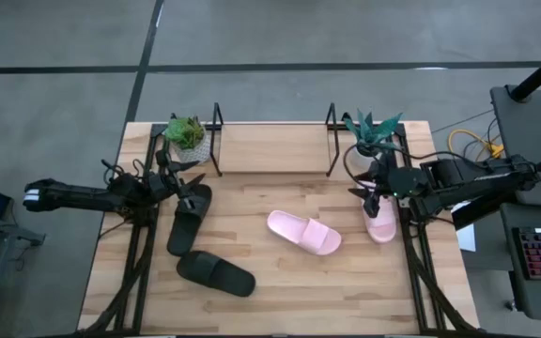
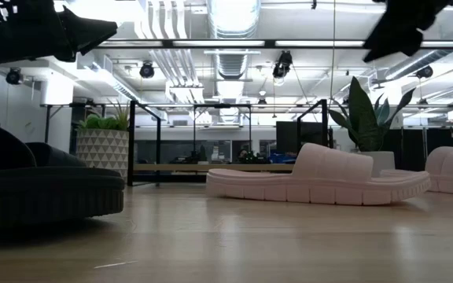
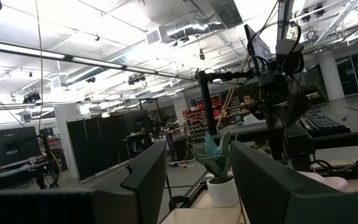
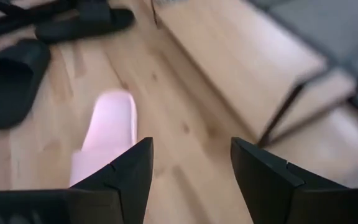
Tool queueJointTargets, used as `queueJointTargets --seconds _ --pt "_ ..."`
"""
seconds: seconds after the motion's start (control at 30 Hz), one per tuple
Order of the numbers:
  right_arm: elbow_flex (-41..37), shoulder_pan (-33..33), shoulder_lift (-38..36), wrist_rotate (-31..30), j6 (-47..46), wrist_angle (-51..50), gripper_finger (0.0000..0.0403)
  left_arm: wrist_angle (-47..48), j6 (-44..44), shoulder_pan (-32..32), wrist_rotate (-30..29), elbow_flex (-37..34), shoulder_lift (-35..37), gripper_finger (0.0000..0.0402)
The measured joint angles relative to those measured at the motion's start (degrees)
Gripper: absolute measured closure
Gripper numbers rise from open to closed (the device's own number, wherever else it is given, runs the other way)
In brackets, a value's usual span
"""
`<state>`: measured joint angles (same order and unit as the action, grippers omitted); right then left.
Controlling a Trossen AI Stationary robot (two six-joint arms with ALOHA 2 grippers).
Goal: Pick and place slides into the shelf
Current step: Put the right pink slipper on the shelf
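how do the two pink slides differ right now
The middle pink slide lies in the open middle of the table, angled diagonally, with nothing over it. The right pink slide sits by the table's right edge, pointing roughly front to back, with the right hand part open well above its far end. Both are pale pink, sole-down on the wood, and neither is on the shelf yet.

Pale wood table (image 1: 280, 291); matt black slides (image 1: 216, 273), ribbed-soled pink slide (image 2: 321, 182), seemingly foam; thin metal-rod shelf (image 1: 218, 141).
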<state>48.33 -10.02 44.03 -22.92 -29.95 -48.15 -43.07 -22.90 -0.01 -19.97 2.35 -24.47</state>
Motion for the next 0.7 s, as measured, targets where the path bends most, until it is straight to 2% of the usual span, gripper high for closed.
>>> queueJointTargets --seconds 0.2,0.4,0.7 --pt "0.43 -0.23 0.04 3.87 -9.75 -7.11 0.0197 -0.02 0.00 0.00 0.00 0.00 -0.26 0.0237" --pt "0.29 -0.23 1.23 3.87 -9.85 -8.83 0.0197 -0.04 -0.02 0.00 0.00 0.00 -0.15 0.0237" --pt "0.27 -0.22 5.97 3.61 -5.06 -8.88 0.0197 -0.04 -0.02 0.00 0.00 0.00 -0.23 0.0237"
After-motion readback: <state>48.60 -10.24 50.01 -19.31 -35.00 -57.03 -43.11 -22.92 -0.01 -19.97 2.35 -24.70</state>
